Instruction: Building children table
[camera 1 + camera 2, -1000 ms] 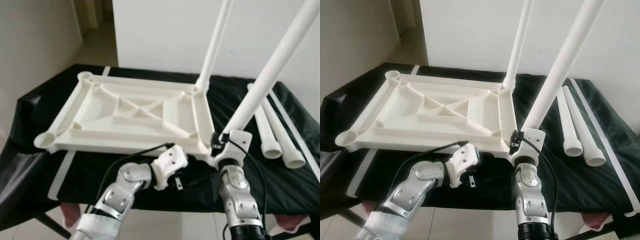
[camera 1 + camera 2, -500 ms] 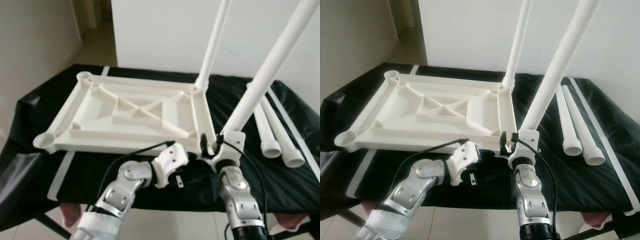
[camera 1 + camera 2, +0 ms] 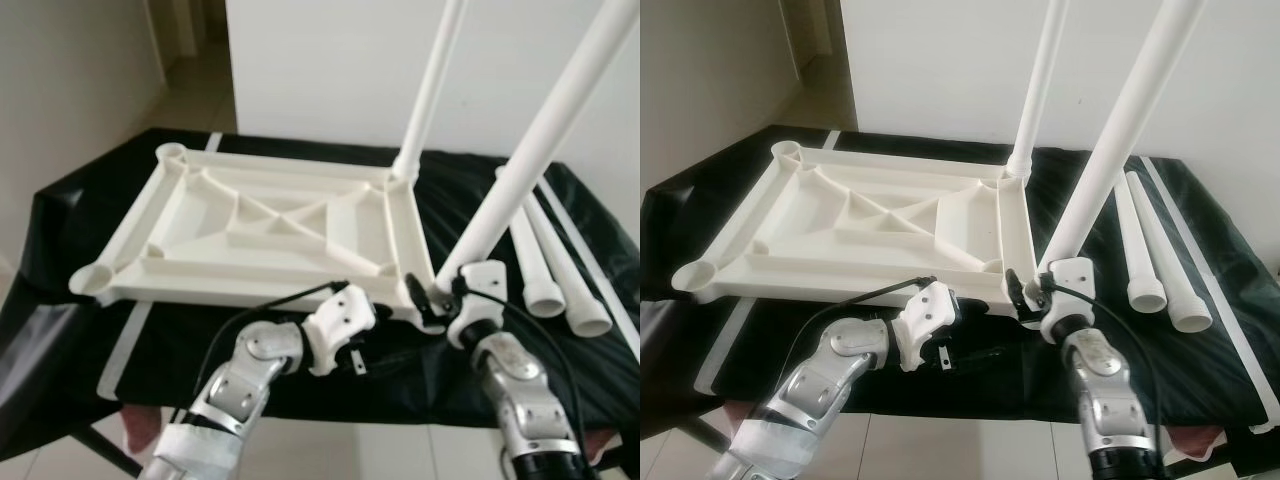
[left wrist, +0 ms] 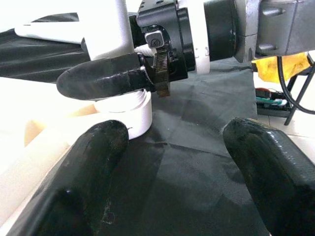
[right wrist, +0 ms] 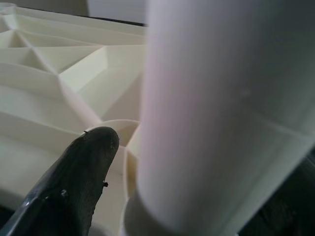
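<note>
The white table top (image 3: 250,290) lies upside down on a black-covered table (image 3: 70,210). One white leg (image 3: 425,100) stands in its far right corner. A second leg (image 3: 530,150) rises at a slant from the near right corner. My right gripper (image 3: 437,298) is open around the base of this leg (image 5: 216,98), with one finger (image 5: 83,172) beside it. My left gripper (image 4: 174,142) is open and holds nothing. It hovers low over the cloth by the table top's front edge, pointing at the leg base (image 4: 123,110) and the right gripper's finger (image 4: 103,76).
Two loose white legs (image 3: 535,260) (image 3: 575,285) lie side by side on the cloth at the right. White tape strips (image 3: 125,345) cross the cloth. A white wall stands behind the table, and bare floor shows at the far left.
My right forearm has swung to the right while the gripper stays at the slanted leg's base. The left arm has hardly moved.
</note>
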You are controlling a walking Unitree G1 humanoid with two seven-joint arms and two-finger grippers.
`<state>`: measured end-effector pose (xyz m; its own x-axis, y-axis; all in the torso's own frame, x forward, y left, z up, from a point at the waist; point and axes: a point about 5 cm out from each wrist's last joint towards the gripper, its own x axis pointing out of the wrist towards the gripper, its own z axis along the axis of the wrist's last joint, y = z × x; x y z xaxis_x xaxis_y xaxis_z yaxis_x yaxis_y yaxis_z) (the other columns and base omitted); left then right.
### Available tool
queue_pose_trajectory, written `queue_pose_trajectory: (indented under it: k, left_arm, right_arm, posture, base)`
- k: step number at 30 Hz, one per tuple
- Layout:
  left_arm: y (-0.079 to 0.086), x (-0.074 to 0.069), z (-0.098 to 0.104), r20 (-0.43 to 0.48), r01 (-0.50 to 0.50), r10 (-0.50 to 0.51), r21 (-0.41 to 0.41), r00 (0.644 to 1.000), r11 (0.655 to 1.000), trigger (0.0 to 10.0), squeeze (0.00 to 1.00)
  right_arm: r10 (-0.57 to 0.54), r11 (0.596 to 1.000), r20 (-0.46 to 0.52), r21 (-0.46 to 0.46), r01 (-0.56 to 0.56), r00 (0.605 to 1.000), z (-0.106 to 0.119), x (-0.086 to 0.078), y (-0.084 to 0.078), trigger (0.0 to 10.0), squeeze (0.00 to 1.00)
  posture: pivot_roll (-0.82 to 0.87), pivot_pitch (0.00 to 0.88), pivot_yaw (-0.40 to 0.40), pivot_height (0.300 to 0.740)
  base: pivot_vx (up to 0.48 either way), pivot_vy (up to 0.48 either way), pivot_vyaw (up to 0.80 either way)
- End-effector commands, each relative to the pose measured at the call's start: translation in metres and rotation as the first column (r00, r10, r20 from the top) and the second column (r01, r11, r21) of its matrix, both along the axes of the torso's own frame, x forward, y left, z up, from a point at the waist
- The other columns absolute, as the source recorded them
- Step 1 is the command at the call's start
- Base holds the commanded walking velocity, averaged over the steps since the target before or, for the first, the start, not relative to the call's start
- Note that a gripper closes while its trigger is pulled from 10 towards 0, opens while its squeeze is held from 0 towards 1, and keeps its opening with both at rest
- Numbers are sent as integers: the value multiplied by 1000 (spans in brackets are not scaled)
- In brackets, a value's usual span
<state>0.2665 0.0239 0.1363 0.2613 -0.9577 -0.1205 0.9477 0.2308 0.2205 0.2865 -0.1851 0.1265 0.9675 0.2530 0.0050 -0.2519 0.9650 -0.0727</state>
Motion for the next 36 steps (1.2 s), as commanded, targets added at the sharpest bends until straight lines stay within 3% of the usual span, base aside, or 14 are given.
queue_pose_trajectory:
  k: [1, 8, 10, 11, 13, 14, 28, 29, 30, 36]
  left_arm:
    - [1, 4, 0, -5, -44, 44, -7, 999, 999, 10000, 0]
    - [1, 5, 1, 0, -45, 45, -7, 999, 999, 10000, 0]
    - [2, 5, 1, 1, -46, 46, -5, 999, 999, 10000, 0]
    - [2, 5, 1, 1, -46, 46, -5, 999, 999, 10000, 0]
    - [2, 5, 1, 2, -47, 47, -5, 999, 999, 10000, 0]
    - [2, 5, 1, 2, -48, 48, -5, 999, 999, 10000, 0]
    - [2, 5, 2, 1, -47, 47, -7, 999, 999, 10000, 0]
    - [2, 5, 2, 1, -46, 46, -8, 999, 999, 10000, 0]
    - [1, 4, 2, 1, -45, 45, -8, 999, 999, 10000, 0]
    - [1, 3, 2, -2, -42, 42, -8, 999, 999, 10000, 0]
  right_arm:
    - [26, 1000, 3, 3, -26, 1000, 1, 1, 0, 10000, 0]
    - [147, 988, -22, -47, -148, 989, 5, 4, -11, 10000, 0]
    - [189, 979, -30, -74, -191, 982, 5, 5, -13, 8941, 0]
    - [200, 975, -39, -88, -203, 979, 4, 6, -15, 3804, 0]
    - [199, 975, -42, -91, -202, 979, 4, 6, -16, 3804, 0]
    - [202, 975, -45, -89, -205, 978, 3, 6, -16, 0, 0]
    - [217, 974, -60, -51, -220, 974, -2, 2, -18, 0, 0]
    - [204, 977, -65, -47, -207, 977, -3, 3, -18, 4431, 0]
    - [195, 979, -69, -46, -198, 978, -4, 3, -18, 10000, 0]
    - [106, 994, -74, 3, -106, 992, -8, 4, -16, 10000, 0]
  posture:
    - [20, 0, -52, 740]
    - [24, 0, -52, 740]
    - [26, 0, -52, 740]
    - [27, 0, -52, 740]
    - [27, 0, -52, 740]
    - [29, 0, -53, 740]
    - [26, 0, -52, 740]
    - [23, 0, -52, 740]
    - [23, 0, -51, 740]
    - [22, 0, -53, 740]
  base:
    - [0, 0, 0]
    - [0, 0, 0]
    - [0, 0, 0]
    - [0, 0, 0]
    - [0, 0, 0]
    - [0, 0, 0]
    - [0, 0, 0]
    - [0, 0, 0]
    - [0, 0, 0]
    - [0, 0, 0]
